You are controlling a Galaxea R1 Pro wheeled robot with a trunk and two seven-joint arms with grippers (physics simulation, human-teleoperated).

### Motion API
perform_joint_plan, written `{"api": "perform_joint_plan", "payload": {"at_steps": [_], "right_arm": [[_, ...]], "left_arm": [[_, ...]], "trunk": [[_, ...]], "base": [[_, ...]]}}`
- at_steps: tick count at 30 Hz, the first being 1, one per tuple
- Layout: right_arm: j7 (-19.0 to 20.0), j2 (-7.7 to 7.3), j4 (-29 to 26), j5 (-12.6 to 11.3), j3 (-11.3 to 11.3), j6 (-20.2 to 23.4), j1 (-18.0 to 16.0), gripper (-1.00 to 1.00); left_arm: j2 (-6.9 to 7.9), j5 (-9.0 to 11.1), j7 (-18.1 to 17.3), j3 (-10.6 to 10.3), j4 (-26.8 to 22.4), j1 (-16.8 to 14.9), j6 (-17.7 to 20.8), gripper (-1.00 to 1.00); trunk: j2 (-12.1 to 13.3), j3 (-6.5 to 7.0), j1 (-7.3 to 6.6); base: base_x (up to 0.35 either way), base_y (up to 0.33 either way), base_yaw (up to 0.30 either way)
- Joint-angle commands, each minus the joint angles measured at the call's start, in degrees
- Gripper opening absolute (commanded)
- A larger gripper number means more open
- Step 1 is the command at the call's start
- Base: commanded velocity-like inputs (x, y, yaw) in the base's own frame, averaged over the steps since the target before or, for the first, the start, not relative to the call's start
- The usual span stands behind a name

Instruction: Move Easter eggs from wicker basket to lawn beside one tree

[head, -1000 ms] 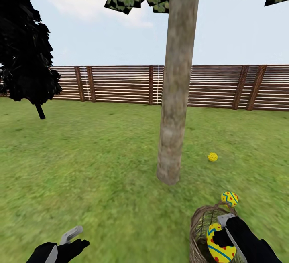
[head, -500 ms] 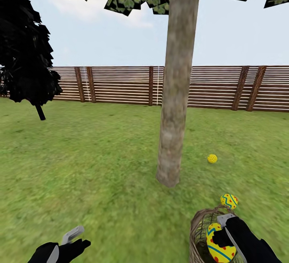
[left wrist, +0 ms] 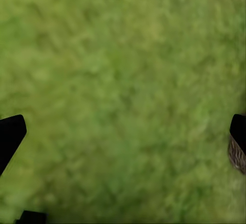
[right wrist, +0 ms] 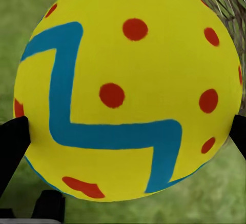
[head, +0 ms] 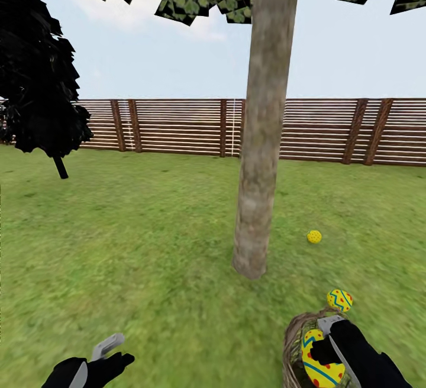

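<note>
Right gripper (head: 324,346) clenched on one Easter egg (head: 322,365), held over the wicker basket (head: 294,346) low on the lawn (head: 148,246). In the right wrist view, that egg (right wrist: 125,88) pinned between both jaws. Second egg (head: 339,300) on grass just beyond the basket; third egg (head: 314,236) near the tree (head: 257,157). Left gripper (head: 109,349) released, above bare grass.
</note>
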Motion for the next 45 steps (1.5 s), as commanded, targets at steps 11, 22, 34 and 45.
{"api": "perform_joint_plan", "payload": {"at_steps": [11, 22, 34, 45], "right_arm": [[0.5, 0.44, -0.1, 0.7, 0.2, 0.3, 0.0, -1.0], [0.4, 0.76, -0.1, 0.8, 0.1, 0.3, 0.0, -1.0], [0.4, 0.76, -0.1, 0.8, 0.1, 0.3, 0.0, -1.0], [0.4, 0.76, -0.1, 0.8, 0.1, 0.3, 0.0, -1.0]], "left_arm": [[-0.25, 0.1, -0.3, 0.3, 0.0, 0.0, 0.4, 1.0], [-0.12, 0.1, -0.4, 0.3, 0.0, 0.0, 0.4, 1.0], [0.06, 0.2, -0.4, 0.3, -0.1, 0.0, 0.5, 1.0], [0.14, 0.1, -0.4, 0.3, 0.0, 0.0, 0.4, 1.0]], "trunk": [[4.4, 1.92, -2.41], [8.8, 3.89, -4.83], [13.6, 6.05, -7.47], [14.8, 6.58, -8.12]], "base": [[0.213, 0.282, 0.0], [0.247, 0.254, 0.0], [0.331, 0.116, 0.0], [0.288, 0.219, 0.0]]}}
